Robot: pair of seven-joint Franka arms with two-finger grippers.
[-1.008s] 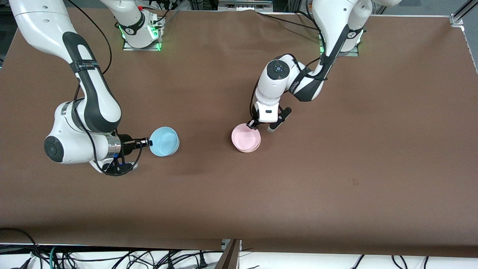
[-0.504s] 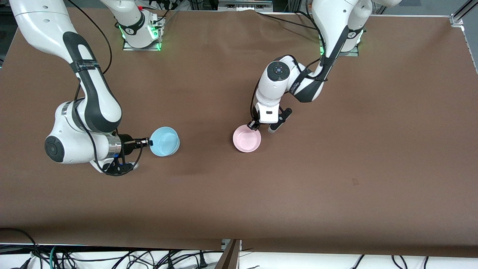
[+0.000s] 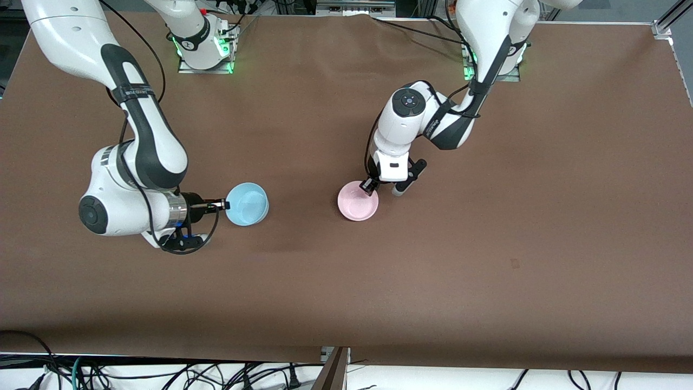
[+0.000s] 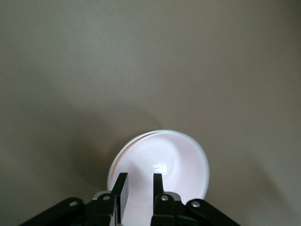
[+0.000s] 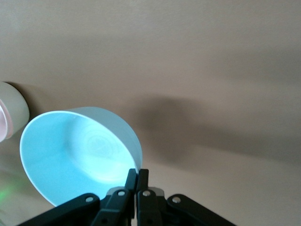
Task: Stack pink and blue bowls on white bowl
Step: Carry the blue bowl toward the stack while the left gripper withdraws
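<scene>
The pale pink bowl (image 3: 357,201) sits nested in the white bowl at the table's middle. In the front view the white bowl is hidden under it. Its rim shows beside the pink one in the left wrist view (image 4: 118,159), and its wall in the right wrist view (image 5: 13,109). My left gripper (image 3: 370,186) is open over the pink bowl's (image 4: 176,165) edge, holding nothing (image 4: 139,181). My right gripper (image 3: 223,205) is shut on the rim of the light blue bowl (image 3: 247,203), toward the right arm's end. The blue bowl (image 5: 70,150) is tilted in the right gripper (image 5: 137,175).
The brown table (image 3: 487,244) holds nothing else. Both arm bases stand at the edge farthest from the front camera. Cables (image 3: 216,374) hang below the table's edge nearest the front camera.
The pink bowl has settled level into the white bowl and my left gripper has opened off it. My right gripper has carried the blue bowl a little toward the stack.
</scene>
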